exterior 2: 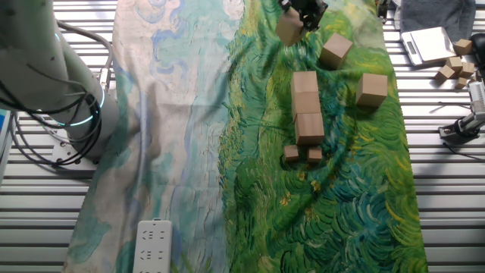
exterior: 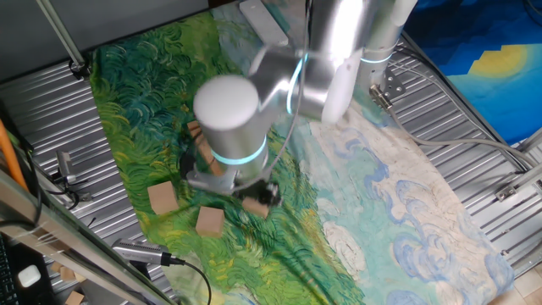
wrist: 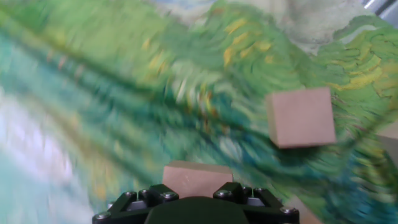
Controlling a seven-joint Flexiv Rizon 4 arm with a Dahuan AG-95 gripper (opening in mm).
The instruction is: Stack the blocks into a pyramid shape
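The blocks are plain tan wooden cubes on the green painted cloth. Three of them (exterior 2: 306,102) lie touching in a line. Two more lie loose, one block (exterior 2: 335,51) nearer the gripper and another block (exterior 2: 372,89) further out. My gripper (exterior 2: 301,15) is shut on a further block (exterior 2: 289,29) at the cloth's far edge. In the hand view this held block (wrist: 198,179) sits between the jaws, and a loose block (wrist: 301,117) lies ahead to the right. In one fixed view the arm hides most of the line, and the held block (exterior: 256,206) shows under the gripper (exterior: 258,196).
Two much smaller cubes (exterior 2: 302,155) lie just past the line's end. A white power strip (exterior 2: 154,244) rests on the pale part of the cloth. A scale (exterior 2: 427,44) and several small cubes (exterior 2: 453,65) sit on the metal table beside the cloth.
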